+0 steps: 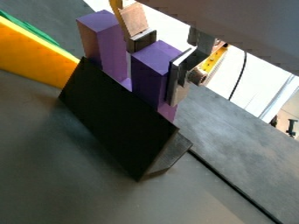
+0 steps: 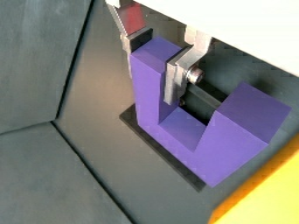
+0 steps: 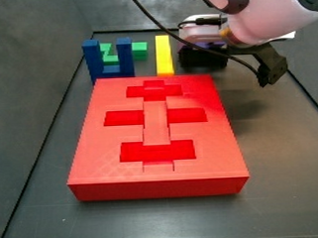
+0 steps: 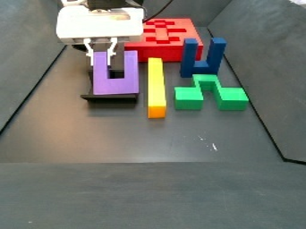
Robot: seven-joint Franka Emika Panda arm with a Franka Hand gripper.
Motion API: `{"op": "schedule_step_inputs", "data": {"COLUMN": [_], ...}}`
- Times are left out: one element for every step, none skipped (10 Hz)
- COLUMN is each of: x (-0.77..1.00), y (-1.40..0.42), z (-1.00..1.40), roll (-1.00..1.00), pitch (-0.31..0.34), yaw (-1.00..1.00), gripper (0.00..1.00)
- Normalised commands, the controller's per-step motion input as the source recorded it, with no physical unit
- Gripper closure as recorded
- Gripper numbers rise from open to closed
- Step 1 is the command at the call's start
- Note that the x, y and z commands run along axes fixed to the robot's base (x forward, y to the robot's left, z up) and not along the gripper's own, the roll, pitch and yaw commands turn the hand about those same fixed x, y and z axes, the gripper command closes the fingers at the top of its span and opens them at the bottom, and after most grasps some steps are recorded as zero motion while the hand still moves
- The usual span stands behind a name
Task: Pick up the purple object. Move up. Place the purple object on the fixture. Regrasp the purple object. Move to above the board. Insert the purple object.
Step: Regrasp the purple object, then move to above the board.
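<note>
The purple object [image 4: 116, 76] stands prongs-up on the fixture [image 4: 110, 95], so pick-up, lift, placing and regrasp look done; the move over the board [image 3: 156, 131] and insertion remain; the gripper [image 4: 104, 55] sits directly above, at the object's 12 o'clock, its fingers [image 2: 179, 74] straddling one prong, a silver plate flat against it in both wrist views; the jaws are clamped; in a side view the board lies well apart, toward 1 o'clock of the fixture.
</note>
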Motion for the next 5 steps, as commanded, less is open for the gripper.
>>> {"op": "schedule_step_inputs", "data": {"x": [0.0,0.0,0.0,0.01,-0.02], "y": [0.0,0.0,0.0,0.01,0.03], "z": [0.0,0.0,1.4,1.4,1.4], "roll": [0.0,0.0,0.0,-0.05,-0.11], "pitch": [0.0,0.0,0.0,-0.024,-0.042], "yaw": [0.0,0.0,0.0,0.0,0.0], "gripper": [1.0,1.0,1.0,1.0,1.0]}}
